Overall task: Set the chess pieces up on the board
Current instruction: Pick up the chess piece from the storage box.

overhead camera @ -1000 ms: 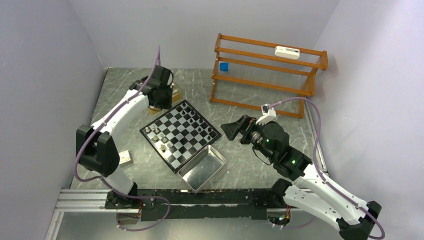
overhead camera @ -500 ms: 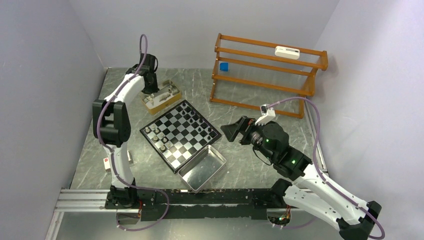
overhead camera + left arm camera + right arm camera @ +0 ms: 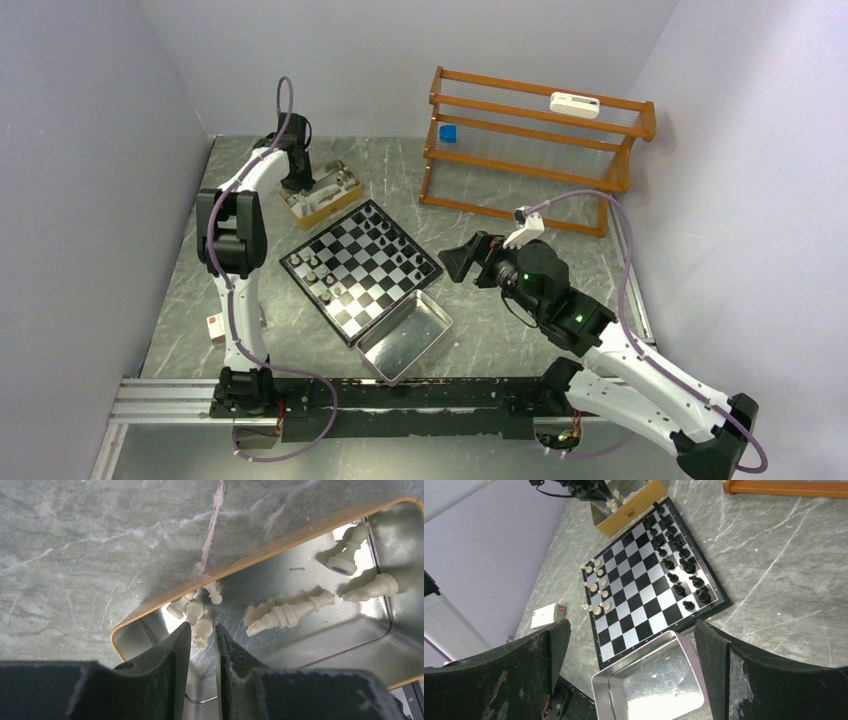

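Cream chess pieces lie on their sides in the gold box, whose interior is bright metal. A cluster crowds one corner, two lie together mid-floor, and two more lie toward the far end. I record the left gripper lowered into that corner, its jaws drawn to a narrow gap with one cream piece between the tips. I cannot tell whether the pads actually clamp it.

The board sits mid-table, turned diagonally, with the gold box just beside its far corner. On it, black pieces stand in two rows along one edge. Cream pieces stand along the opposite edge, with several squares there unfilled.

A shiny metal tray lies against the board's near edge.

The right gripper hangs to the right of the board, jaws spread wide and holding nothing.

Further out on the table I note a small white-and-red carton at the left. A wooden rack stands at the back right.
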`<state>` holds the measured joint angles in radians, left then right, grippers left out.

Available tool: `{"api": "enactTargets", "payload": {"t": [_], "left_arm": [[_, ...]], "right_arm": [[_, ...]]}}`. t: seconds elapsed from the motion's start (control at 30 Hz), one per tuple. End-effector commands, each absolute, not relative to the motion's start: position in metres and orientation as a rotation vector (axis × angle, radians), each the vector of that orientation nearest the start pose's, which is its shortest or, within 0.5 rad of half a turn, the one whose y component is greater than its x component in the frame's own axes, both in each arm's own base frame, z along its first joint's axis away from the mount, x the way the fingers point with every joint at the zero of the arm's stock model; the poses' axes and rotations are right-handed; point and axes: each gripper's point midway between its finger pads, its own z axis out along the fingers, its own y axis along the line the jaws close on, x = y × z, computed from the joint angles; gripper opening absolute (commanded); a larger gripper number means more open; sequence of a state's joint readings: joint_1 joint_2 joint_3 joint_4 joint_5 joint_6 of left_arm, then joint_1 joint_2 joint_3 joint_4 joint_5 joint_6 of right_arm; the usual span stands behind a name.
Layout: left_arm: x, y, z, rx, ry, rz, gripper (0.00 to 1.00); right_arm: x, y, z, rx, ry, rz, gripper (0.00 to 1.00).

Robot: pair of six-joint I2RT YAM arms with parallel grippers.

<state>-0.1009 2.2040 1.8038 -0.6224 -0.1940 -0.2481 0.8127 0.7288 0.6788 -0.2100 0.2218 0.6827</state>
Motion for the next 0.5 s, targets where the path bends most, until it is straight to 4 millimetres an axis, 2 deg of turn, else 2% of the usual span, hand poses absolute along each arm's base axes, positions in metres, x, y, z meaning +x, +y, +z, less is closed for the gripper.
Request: {"api": "enactTargets", "payload": {"t": [0.0, 0.47], "left_arm": [[0.535, -0.027, 0.054, -0.252, 2.527, 0.095, 0.29], [0.529, -0.025, 0.042, -0.254, 2.561, 0.115, 0.30]], "right_arm": [[0.225, 0.215, 0.255, 0.042, 1.863, 0.841, 1.00], [0.226, 0.212, 0.256, 0.047, 1.855, 0.830, 1.00]]}}
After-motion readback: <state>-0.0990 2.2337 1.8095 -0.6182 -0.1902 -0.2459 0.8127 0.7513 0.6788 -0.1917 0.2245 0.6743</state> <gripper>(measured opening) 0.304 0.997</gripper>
